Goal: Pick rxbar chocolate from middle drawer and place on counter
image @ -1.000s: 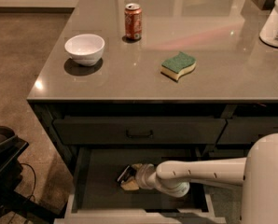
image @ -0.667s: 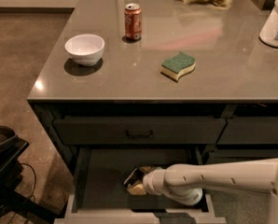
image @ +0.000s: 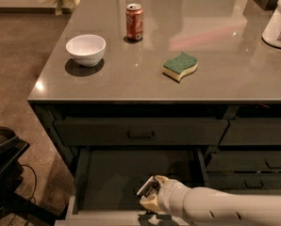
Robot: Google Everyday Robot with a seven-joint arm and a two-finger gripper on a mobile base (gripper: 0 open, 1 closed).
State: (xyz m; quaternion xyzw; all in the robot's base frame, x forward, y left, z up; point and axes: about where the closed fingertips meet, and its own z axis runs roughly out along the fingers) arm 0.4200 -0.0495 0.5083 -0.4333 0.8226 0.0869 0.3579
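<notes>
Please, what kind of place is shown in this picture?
Probably a kitchen or office break area: a stone-like counter over dark drawers, with a white bowl, a soda can and a sponge on it. The gripper is above the open middle drawer.

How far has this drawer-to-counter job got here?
Done: the wide dark grey middle drawer stands open. In hand: the gripper is above it, near its front edge; the chocolate bar is held between its shut fingers. Left: setting it on the glossy grey-brown counter, which shows no black wrapper.
</notes>
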